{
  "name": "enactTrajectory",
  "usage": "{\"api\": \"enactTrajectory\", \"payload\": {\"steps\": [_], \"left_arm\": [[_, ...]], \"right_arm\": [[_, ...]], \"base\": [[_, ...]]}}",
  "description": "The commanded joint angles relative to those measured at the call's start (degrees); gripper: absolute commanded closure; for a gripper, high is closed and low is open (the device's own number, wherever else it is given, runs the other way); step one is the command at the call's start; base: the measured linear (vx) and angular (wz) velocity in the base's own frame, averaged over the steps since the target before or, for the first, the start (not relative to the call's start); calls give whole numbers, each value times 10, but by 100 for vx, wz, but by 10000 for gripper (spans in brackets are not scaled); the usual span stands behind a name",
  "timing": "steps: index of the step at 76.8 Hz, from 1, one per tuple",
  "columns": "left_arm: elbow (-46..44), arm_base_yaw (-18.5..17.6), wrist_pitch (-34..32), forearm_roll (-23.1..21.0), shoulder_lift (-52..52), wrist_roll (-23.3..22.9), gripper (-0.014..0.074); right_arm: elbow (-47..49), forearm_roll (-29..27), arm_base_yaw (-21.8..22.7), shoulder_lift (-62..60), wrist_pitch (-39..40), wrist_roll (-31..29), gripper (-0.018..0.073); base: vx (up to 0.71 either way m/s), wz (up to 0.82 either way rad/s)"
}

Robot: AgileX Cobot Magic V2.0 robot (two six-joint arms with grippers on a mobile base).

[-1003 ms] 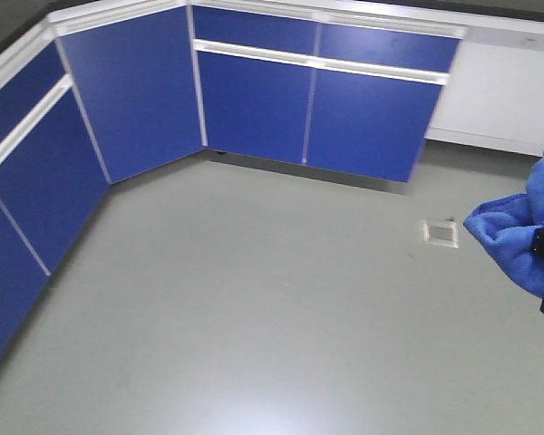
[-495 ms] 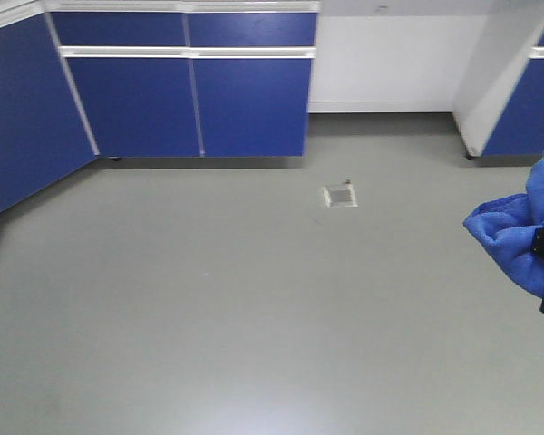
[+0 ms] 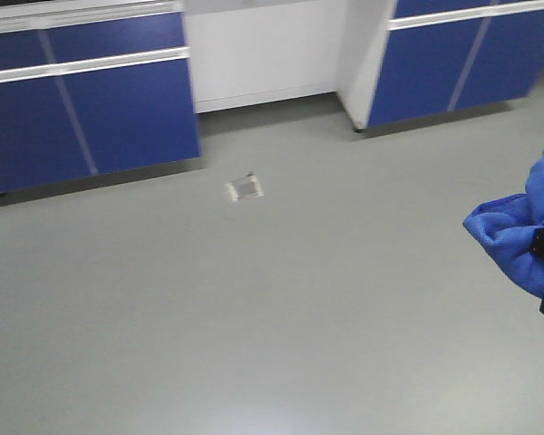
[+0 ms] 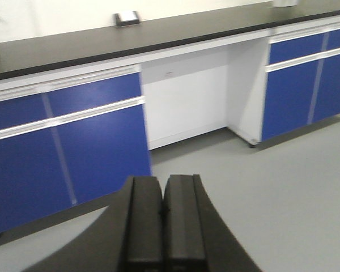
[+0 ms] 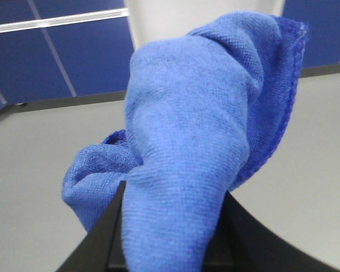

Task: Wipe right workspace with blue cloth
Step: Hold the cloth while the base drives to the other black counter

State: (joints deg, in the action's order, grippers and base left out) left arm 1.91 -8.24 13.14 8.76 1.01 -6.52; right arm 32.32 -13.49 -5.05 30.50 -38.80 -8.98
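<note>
The blue cloth (image 3: 512, 237) hangs bunched at the right edge of the front view, above the grey floor. In the right wrist view the cloth (image 5: 198, 124) fills the middle, pinched between the black fingers of my right gripper (image 5: 173, 229), which is shut on it. My left gripper (image 4: 162, 184) is shut and empty, its pads pressed together, held above the floor. A long black countertop (image 4: 187, 31) runs across the far side of the left wrist view. A small black box with a white face (image 4: 127, 18) stands on it.
Blue cabinets with white rails (image 3: 91, 109) stand under the counter, with a white open recess (image 3: 263, 54) between them and more blue cabinets (image 3: 453, 59) at the right. A small floor drain (image 3: 244, 188) sits in the grey floor (image 3: 254, 317).
The front view has swung to the right: the cabinets and the floor drain have slid leftward across the frame. The cloth stays in the same place in my right gripper.
</note>
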Motion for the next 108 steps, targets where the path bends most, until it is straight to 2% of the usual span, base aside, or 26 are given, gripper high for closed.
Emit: {"api": "enactTrajectory", "payload": {"steps": [1, 56, 108], "left_arm": [[-15, -4, -47, -1, 0, -1, 603], [-15, -4, -47, -1, 0, -1, 603], [-15, -4, -47, -1, 0, -1, 603]], "right_arm": [[17, -2, 3, 3, 43, 1, 564], [17, -4, 3, 3, 42, 1, 564], [17, -5, 3, 3, -24, 1, 564]], "base": [[5, -67], [17, -63], [37, -7]]}}
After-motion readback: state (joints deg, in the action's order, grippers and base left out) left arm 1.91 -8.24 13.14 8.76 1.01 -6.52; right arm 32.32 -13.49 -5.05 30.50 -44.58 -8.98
